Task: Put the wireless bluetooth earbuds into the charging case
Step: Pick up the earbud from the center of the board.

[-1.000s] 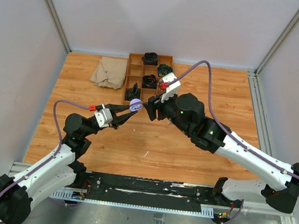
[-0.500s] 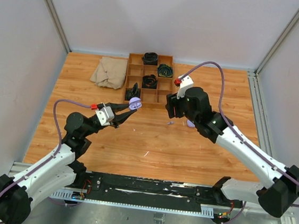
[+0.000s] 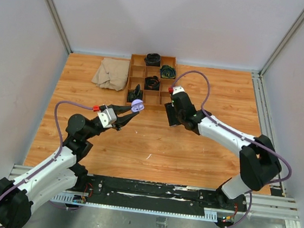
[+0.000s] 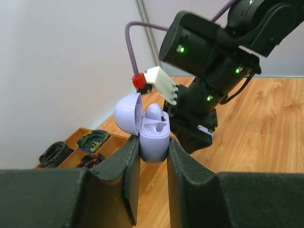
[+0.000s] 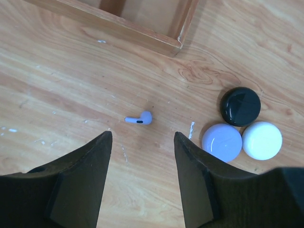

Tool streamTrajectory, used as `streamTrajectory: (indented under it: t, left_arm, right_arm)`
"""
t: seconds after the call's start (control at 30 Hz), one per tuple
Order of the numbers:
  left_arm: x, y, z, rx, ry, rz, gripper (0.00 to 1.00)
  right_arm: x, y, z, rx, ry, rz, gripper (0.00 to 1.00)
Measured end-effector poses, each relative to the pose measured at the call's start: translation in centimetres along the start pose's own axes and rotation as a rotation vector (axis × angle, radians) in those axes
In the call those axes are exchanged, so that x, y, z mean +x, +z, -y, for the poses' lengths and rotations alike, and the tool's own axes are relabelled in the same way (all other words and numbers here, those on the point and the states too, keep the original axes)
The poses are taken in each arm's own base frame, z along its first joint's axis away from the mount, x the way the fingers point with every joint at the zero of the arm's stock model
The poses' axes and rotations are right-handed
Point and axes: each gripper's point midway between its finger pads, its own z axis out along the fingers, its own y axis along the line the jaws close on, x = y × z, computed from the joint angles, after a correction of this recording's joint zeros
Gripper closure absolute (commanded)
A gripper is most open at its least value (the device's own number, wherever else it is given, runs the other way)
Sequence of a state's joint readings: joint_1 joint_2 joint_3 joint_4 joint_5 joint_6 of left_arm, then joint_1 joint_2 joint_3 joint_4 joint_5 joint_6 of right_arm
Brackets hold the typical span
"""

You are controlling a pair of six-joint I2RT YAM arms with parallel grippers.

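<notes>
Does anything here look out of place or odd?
One lilac earbud lies loose on the wooden table under the open right gripper, while the open lilac charging case in the left gripper shows one socket empty.

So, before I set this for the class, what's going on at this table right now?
The left tool holds a lilac charging case with its lid open. One lilac earbud sits in it and the other socket looks empty. The right tool hangs open over a second lilac earbud lying loose on the table, not gripping it. A black puck, a lilac puck and a white puck lie nearby.
</notes>
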State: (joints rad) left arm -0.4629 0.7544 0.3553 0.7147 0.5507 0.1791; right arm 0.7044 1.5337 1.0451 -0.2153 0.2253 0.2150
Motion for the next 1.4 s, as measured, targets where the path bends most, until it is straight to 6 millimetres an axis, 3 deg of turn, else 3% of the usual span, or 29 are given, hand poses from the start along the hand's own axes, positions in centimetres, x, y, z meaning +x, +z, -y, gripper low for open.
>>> streamTrajectory:
  t: [0.33,0.5,1.0,1.4]
  left_arm:
    - [-0.2,0.0,-0.1,0.000,0.002,0.003,1.00]
    - [-0.3,0.0,-0.1,-0.001,0.003,0.005,1.00]
    - [-0.3,0.0,-0.1,-0.001,0.004,0.006,1.00]
    - [-0.3,0.0,0.0,0.000,0.003,0.006,1.00]
  right_arm:
    - [3.3,4.3,0.1,0.069,0.033,-0.097,0.44]
    - [4.7,5.5,0.1,0.084,0.039,-0.136,0.45]
    - [5.6,6.3,0.1,0.103,0.052,-0.158,0.45]
    - [6.4,5.4,0.7,0.117,0.049,-0.172,0.45]
